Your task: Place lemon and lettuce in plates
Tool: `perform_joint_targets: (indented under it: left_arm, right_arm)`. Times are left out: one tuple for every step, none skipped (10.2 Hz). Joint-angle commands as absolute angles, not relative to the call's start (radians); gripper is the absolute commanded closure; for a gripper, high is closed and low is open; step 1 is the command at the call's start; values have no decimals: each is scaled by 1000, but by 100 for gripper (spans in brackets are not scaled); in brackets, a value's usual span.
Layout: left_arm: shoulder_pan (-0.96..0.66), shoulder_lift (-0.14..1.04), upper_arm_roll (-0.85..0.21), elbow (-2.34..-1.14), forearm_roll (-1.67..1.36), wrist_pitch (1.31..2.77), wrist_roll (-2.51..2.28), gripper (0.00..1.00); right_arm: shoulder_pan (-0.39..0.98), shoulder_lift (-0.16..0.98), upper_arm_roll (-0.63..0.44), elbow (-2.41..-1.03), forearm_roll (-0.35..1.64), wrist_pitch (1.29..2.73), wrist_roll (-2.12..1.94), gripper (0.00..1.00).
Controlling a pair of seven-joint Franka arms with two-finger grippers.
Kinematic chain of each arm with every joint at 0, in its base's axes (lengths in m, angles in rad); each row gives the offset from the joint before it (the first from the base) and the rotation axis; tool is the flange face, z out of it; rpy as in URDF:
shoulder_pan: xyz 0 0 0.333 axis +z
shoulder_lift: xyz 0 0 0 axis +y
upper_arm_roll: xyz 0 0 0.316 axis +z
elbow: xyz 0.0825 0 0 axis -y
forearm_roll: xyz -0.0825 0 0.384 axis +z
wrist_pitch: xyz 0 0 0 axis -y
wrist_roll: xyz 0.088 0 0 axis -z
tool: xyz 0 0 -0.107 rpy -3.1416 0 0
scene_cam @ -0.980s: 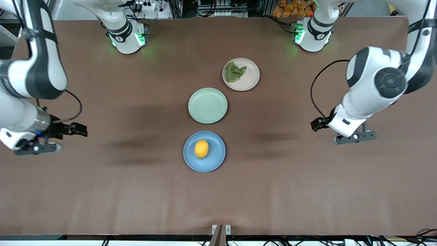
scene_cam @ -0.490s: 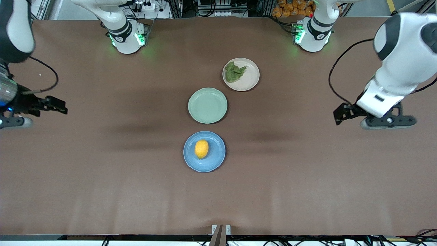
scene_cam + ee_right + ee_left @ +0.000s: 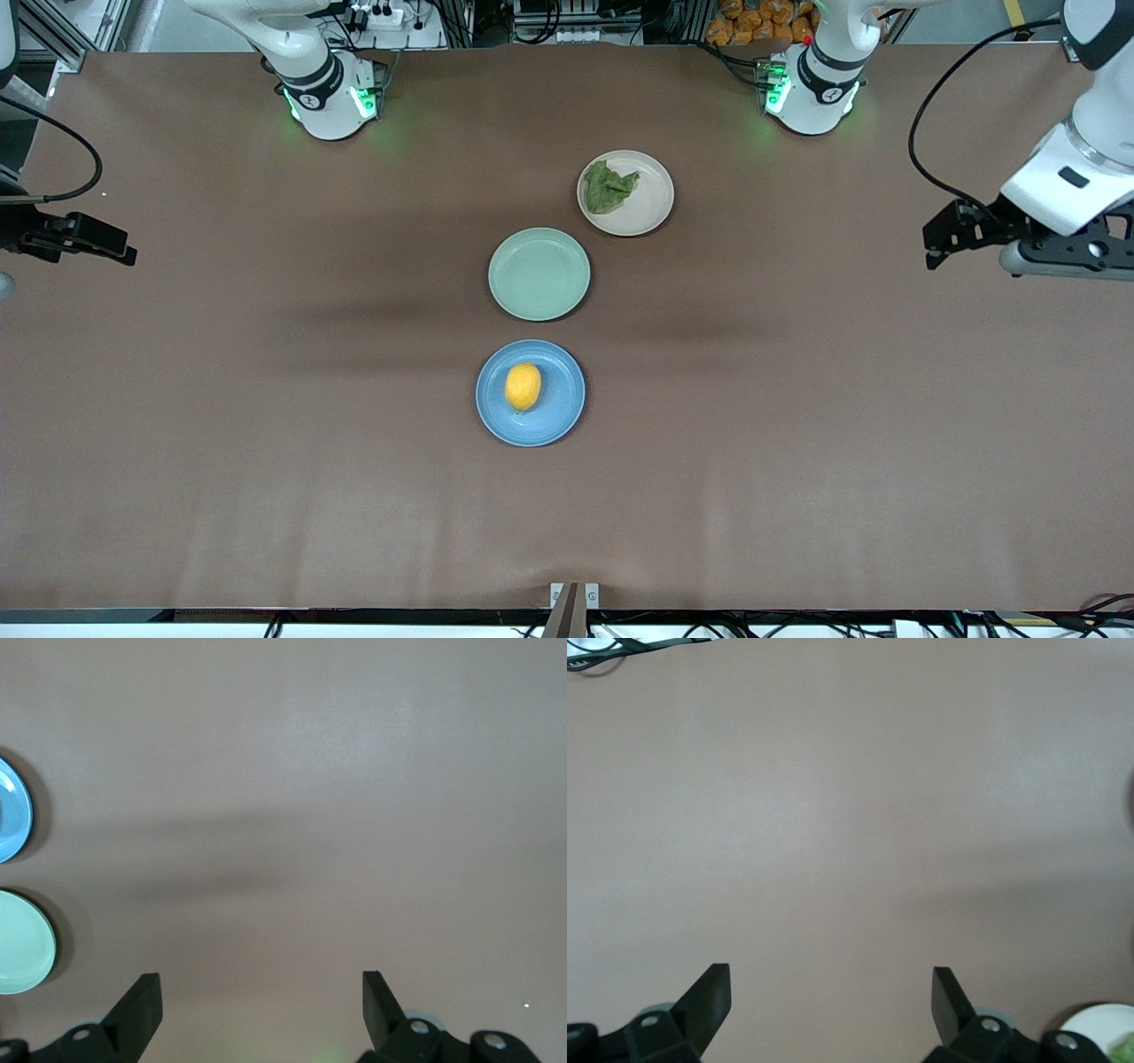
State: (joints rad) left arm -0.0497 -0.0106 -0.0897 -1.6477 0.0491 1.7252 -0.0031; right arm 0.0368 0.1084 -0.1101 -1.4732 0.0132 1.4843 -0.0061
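Note:
The yellow lemon [image 3: 523, 387] lies in the blue plate [image 3: 558, 416], the plate nearest the front camera. The dark-green lettuce [image 3: 608, 188] lies in the beige-pink plate [image 3: 647, 208], the plate farthest from the front camera. My left gripper [image 3: 1067, 259] is up over bare table at the left arm's end; in the left wrist view [image 3: 831, 988] it is open and empty. My right gripper [image 3: 261, 992] is open and empty over bare table at the right arm's end. The blue plate's rim [image 3: 11, 811] shows in the right wrist view.
A pale green plate [image 3: 539, 273] stands empty between the two other plates and also shows in the right wrist view [image 3: 22, 943]. The beige-pink plate's rim [image 3: 1094, 1023] shows in the left wrist view. The two arm bases [image 3: 328, 97] stand along the table's edge farthest from the front camera.
Both arms have drawn back and up toward their own ends of the table, away from the plates. The lemon, the lettuce and the plates have not moved.

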Motion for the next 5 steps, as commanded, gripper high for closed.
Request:
perform_joint_targets:
  left_arm:
    - [-61,-26,-77,-1611,-26,1657,12,0]
    - [-61,-28,-75,-1591,-29,1635,12,0]
    - [-58,-28,-75,-1586,-29,1625,12,0]
    - [-57,-26,-75,-1586,-22,1621,12,0]
    - [-57,-26,-75,-1585,-20,1621,12,0]
  right_arm:
    - [49,109,-123,-1451,15,1474,17,0]
    - [51,109,-124,-1441,14,1467,18,0]
    - [52,109,-126,-1437,11,1465,17,0]
    - [57,109,-126,-1436,6,1465,17,0]
    - [60,107,-126,-1436,5,1463,17,0]
